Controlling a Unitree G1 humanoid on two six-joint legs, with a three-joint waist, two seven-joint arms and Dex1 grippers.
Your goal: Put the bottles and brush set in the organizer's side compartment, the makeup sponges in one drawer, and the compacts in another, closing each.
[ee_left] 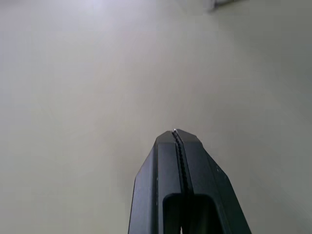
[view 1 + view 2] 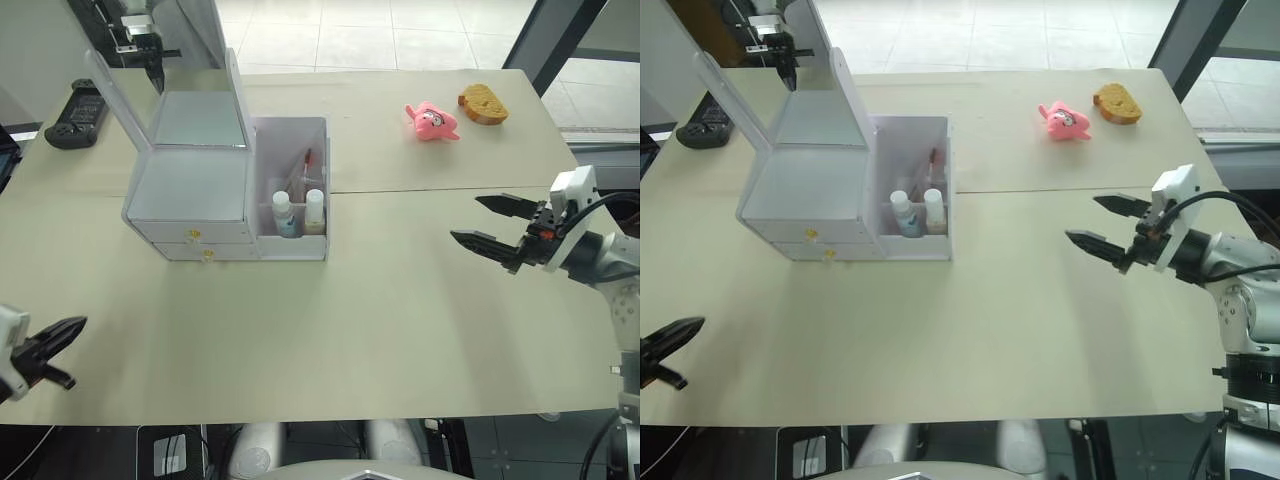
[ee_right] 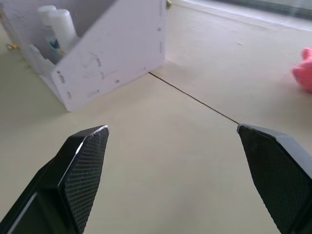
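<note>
your organizer point(image 2: 195, 185) sits on the desk point(image 2: 380, 300) toward its left half, lid point(image 2: 170, 100) tipped up and both drawers pushed in. in its side compartment point(image 2: 295, 190) two white bottles point(image 2: 300, 212) stand upright side by side at the front, with the brush set point(image 2: 302, 168) leaning behind them. your right claw point(image 2: 490, 225) hovers over the desk well to the right of the organizer, fingers spread wide and holding nothing. your left claw point(image 2: 55, 340) hangs at the near left edge, fingers pressed together on nothing. a pink plush toy point(image 2: 432, 121) and a brown sponge-like piece point(image 2: 483, 104) lie near each other at the far right. a black controller point(image 2: 75, 112) rests at the far left.
</note>
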